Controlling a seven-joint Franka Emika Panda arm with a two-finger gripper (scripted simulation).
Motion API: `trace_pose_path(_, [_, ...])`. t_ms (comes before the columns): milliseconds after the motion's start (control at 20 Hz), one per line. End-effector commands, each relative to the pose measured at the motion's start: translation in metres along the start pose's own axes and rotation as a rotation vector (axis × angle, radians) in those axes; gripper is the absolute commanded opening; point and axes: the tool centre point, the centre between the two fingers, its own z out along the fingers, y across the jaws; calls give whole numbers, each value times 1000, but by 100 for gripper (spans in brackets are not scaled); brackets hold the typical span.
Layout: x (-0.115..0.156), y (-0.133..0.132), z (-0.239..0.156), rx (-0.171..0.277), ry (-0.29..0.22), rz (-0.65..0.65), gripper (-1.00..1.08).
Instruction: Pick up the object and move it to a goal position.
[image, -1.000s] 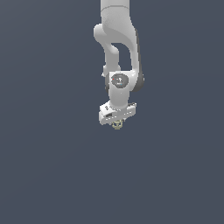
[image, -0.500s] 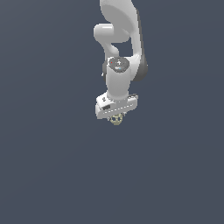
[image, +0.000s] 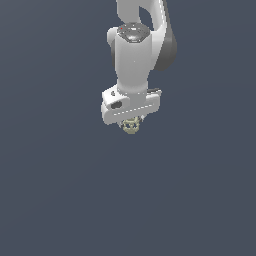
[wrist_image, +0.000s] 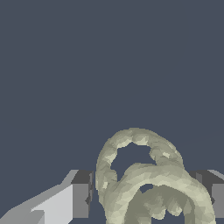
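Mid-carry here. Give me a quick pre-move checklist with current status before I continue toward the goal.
1. Object sits between the fingers: ok.
2. Gripper shut on the object: ok, pads flank it on both sides in the wrist view.
3. Grip centred on the object: cannot tell, the lower part is cut off.
4. Space around the hand free of obstacles: ok, none shows in either view.
5. Goal position visible: not ok, no marker in either view.
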Motion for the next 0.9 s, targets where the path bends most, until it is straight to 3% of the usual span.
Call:
trace_pose_path(0, [4, 4, -25, 0, -1, 0, -100])
trace_pose_path(850, [34, 32, -172, 0, -1, 0, -100])
